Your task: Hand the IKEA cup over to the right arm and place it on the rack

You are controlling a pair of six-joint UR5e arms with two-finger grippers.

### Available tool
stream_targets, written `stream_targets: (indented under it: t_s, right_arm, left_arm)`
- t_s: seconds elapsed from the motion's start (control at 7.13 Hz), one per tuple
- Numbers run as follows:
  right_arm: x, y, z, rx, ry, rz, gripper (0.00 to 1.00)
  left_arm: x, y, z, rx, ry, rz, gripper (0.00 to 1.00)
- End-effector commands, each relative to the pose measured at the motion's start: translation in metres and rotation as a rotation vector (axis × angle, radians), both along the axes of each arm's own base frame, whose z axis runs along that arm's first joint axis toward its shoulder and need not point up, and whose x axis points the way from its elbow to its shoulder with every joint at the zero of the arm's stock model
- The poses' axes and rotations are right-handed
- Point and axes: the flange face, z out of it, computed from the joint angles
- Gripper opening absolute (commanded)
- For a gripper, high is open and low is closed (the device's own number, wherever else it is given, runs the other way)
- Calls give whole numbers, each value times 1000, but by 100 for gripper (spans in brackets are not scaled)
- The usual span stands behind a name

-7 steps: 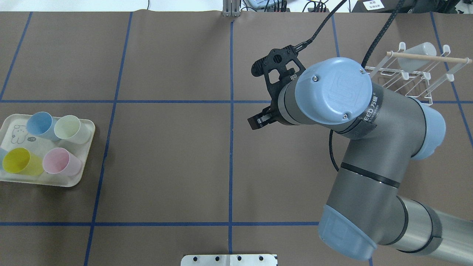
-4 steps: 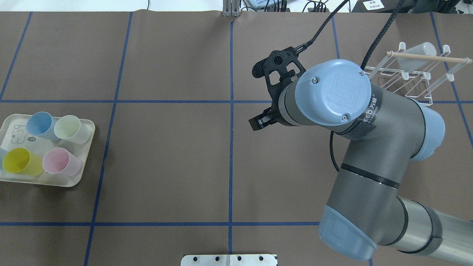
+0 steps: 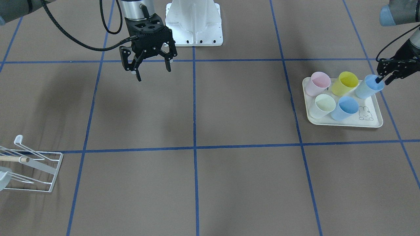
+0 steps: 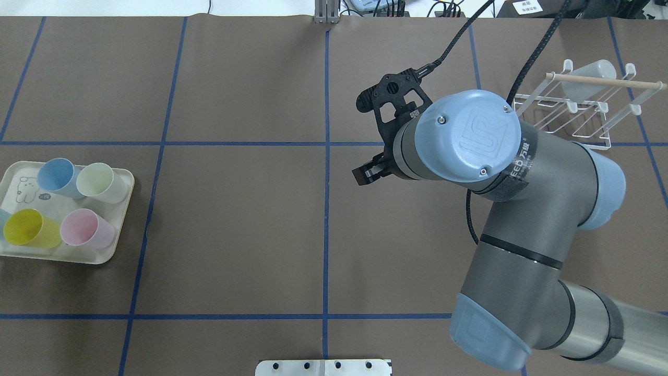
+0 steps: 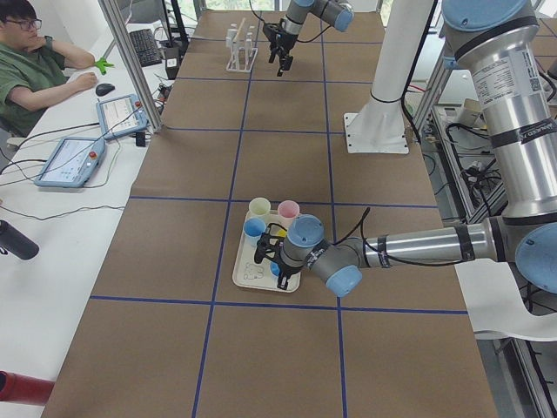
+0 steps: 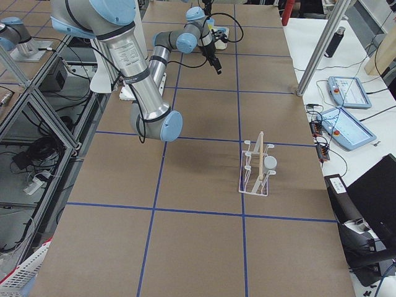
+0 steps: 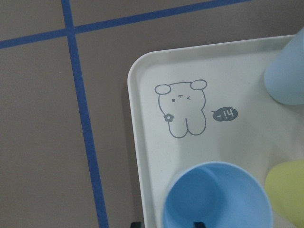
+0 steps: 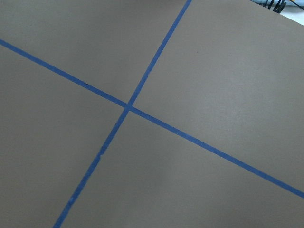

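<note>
A light blue cup (image 3: 369, 87) stands at the tray's corner nearest the robot; in the left wrist view it (image 7: 218, 197) fills the bottom. My left gripper (image 3: 382, 78) is at its rim, one fingertip (image 7: 199, 224) inside and the other outside the wall, jaws apart. It is out of the overhead view. My right gripper (image 3: 151, 70) is open and empty above the table's middle, also in the overhead view (image 4: 360, 138). The white wire rack (image 4: 574, 104) with a wooden rod stands far right and holds a pale cup (image 4: 589, 75).
The cream tray (image 4: 99, 256) with a rabbit print (image 7: 180, 111) also holds blue (image 4: 55, 175), pale green (image 4: 96, 180), yellow (image 4: 26, 227) and pink (image 4: 83, 227) cups. Blue tape lines cross the brown table. An operator (image 5: 35, 61) sits beside the table.
My right arm's wrist has turned slightly; its gripper has hardly moved. The light blue cup at the overhead view's left edge shows as much as before.
</note>
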Motion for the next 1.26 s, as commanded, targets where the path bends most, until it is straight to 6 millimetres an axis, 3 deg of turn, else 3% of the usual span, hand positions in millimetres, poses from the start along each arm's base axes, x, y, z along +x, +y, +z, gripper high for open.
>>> stream_targets:
  t_s: [0.0, 0.42, 0.56, 0.7, 1.12]
  right_arm:
    - [-1, 0, 1, 1, 3, 1, 99]
    - [-2, 1, 1, 0, 4, 0, 99]
    - [-1, 0, 2, -1, 5, 1, 99]
    - [-2, 0, 1, 1, 4, -1, 99]
    - [-3, 1, -1, 4, 1, -3, 99]
  left_arm:
    - [3, -7, 2, 1, -1, -1, 26]
    - [7, -16, 5, 2, -1, 0, 20]
    - [7, -16, 5, 1, -1, -1, 7]
    - [8, -16, 5, 3, 0, 1, 0]
    - [6, -18, -8, 21, 18, -1, 0]
